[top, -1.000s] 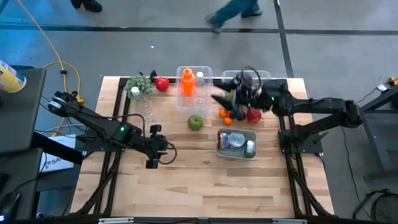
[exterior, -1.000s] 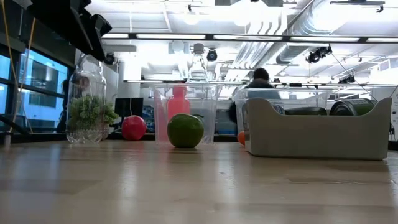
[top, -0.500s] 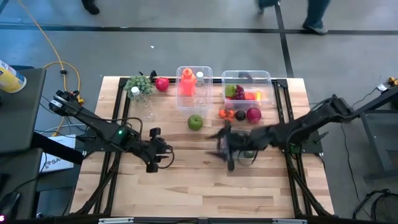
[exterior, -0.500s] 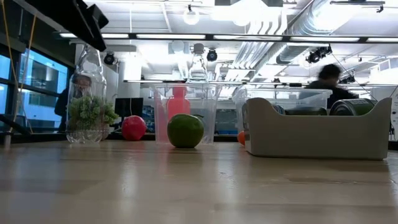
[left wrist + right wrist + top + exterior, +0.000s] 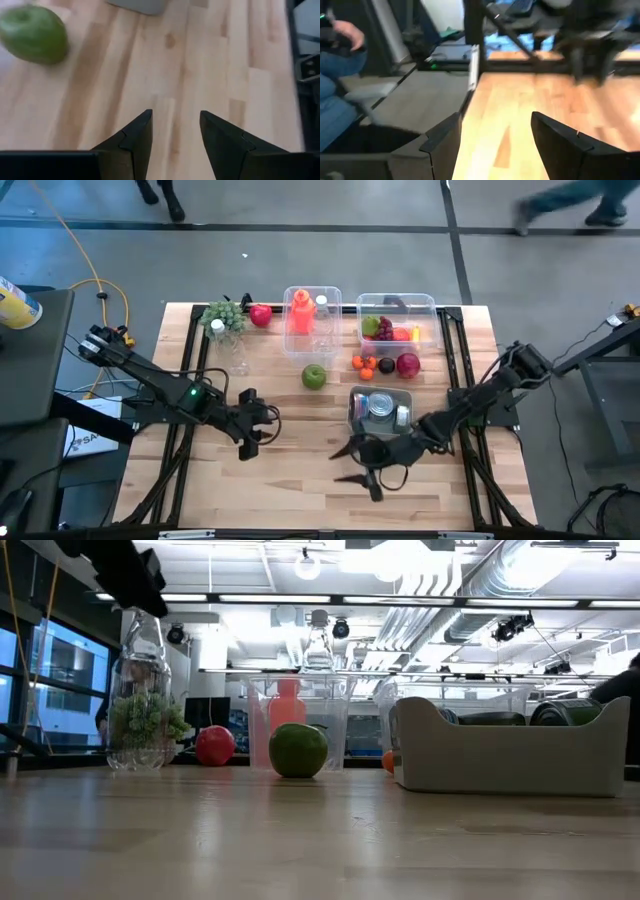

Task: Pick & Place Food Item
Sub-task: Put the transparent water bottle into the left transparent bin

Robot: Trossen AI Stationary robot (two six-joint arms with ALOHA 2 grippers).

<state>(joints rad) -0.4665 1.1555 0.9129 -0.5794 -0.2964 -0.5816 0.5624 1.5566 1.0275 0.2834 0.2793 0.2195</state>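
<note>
Wooden tabletop (image 5: 300, 480) under bright office lighting: the right arm stretches low from its side toward the front centre, its gripper (image 5: 362, 465) hovering over bare wood just before the grey bin (image 5: 380, 410), jaws apart and empty. The left arm reaches inward, its gripper (image 5: 250, 442) also over bare wood, jaws apart, holding nothing. A green apple (image 5: 314, 376) sits mid-table, near oranges (image 5: 364, 364) and a red apple (image 5: 408, 364) beside a clear container (image 5: 397, 320).

Wooden table (image 5: 300, 470), yellow cable (image 5: 118, 308), person's legs (image 5: 165, 192) passing behind
</note>
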